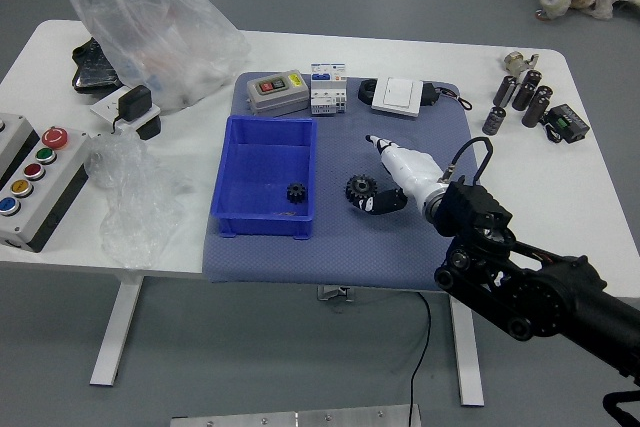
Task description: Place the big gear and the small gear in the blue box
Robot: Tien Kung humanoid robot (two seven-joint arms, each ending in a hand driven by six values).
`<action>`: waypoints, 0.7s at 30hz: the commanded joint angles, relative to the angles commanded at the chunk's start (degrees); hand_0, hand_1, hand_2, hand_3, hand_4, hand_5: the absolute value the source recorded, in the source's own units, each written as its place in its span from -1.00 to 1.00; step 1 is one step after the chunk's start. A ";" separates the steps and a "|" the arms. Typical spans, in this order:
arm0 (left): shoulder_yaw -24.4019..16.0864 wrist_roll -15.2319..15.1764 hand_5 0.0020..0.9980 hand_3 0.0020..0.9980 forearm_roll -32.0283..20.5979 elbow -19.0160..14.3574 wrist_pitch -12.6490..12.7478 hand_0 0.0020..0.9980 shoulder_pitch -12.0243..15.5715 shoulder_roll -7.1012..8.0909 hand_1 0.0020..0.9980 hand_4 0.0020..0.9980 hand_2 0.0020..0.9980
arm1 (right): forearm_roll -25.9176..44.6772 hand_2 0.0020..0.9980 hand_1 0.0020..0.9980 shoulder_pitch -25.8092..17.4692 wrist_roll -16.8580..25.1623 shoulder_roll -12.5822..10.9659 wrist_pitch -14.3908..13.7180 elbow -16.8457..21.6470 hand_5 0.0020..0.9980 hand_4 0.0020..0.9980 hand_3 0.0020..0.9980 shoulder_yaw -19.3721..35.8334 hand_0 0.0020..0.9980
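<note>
Black, the big gear (361, 187) lies just left of the robot hand (412, 175).

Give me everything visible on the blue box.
The blue box is a rectangular, open-topped tray with low walls, glossy and plastic-looking. It sits flat, open side up, at the left edge of the blue-grey mat. The small gear lies inside on its floor, near the right wall; a tiny dark spot nearer the front is too small to identify. No damage shows. The right hand is beside it, not touching. The big gear is outside, to its right.
</note>
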 joint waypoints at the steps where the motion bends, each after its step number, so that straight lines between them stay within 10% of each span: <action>1: 0.05 -0.03 -0.28 0.28 -0.05 0.00 0.00 0.25 -0.04 0.00 0.03 0.34 0.05 | 0.05 0.90 0.66 0.28 -0.14 0.13 0.02 -0.31 -0.37 0.78 1.00 -0.46 0.21; 6: 0.11 -0.04 -0.28 0.28 -0.02 0.00 -0.04 0.25 -0.14 -0.01 0.03 0.34 0.05 | -0.27 0.90 0.66 1.46 -0.80 0.90 -0.48 -1.50 -0.37 0.78 1.00 -2.55 0.21; 7: 0.10 -0.05 -0.28 0.28 0.00 0.00 -0.05 0.25 -0.15 -0.01 0.03 0.33 0.05 | -0.45 0.44 0.39 1.58 -0.90 1.03 -0.63 -1.68 -0.45 0.65 0.61 -2.80 0.10; 12: 0.12 -0.11 -0.28 0.28 -0.06 0.00 -0.07 0.25 -0.19 0.02 0.03 0.33 0.05 | -1.75 0.44 0.39 2.01 -1.21 1.50 -1.72 -2.47 -0.45 0.65 0.61 -3.60 0.10; 13: 0.09 -0.10 -0.28 0.28 -0.03 0.00 -0.07 0.25 -0.20 0.02 0.03 0.33 0.06 | -1.88 0.00 0.17 2.05 -1.19 1.54 -1.92 -2.58 -0.74 0.20 0.23 -3.66 -0.04; 21: 0.08 -0.18 -0.28 0.28 -0.05 0.00 -0.11 0.25 -0.22 0.02 0.03 0.32 0.06 | -2.45 -0.07 0.14 2.23 -1.19 1.70 -1.80 -3.27 -0.84 0.11 0.18 -4.13 -0.05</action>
